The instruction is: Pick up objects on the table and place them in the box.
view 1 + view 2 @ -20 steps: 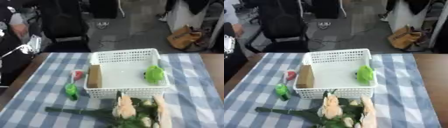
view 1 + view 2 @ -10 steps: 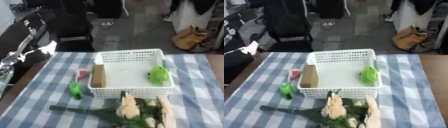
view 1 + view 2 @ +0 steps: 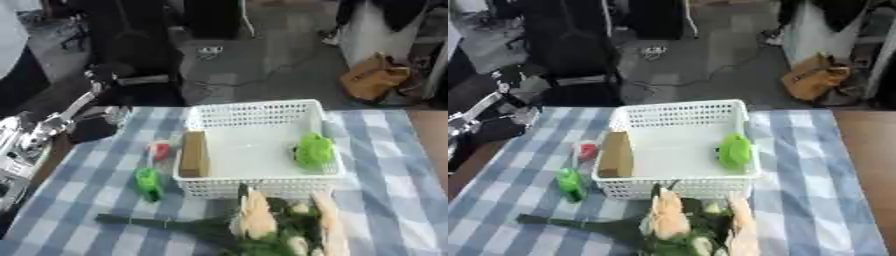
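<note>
The white basket (image 3: 255,115) sits in the middle of the table, on a blue and white checked cloth (image 3: 385,200). It already has two things in it: one brown block (image 3: 193,153) standing by its left wall and one green toy (image 3: 314,150) by its right wall. Three things are still out on the cloth. One small red thing (image 3: 160,150) and one small green thing (image 3: 148,181) lie just left of the basket, and one bunch of flowers (image 3: 262,225) with pale blooms and a long dark stem lies along the near side. The robot's left arm comes in from the left edge, and its left hand (image 3: 105,111) is up near the far left corner of the table, well away from the things. It is too blurry to tell if its fingers are wide or curled, and it does not seem to hold anything. The right hand does not show. The next job is likely to pick up the red or green thing, since they are nearest that arm. To do it well, the hand should come down right over the thing, close around its middle, lift it above the basket rim, and let go in the bare middle part.
</note>
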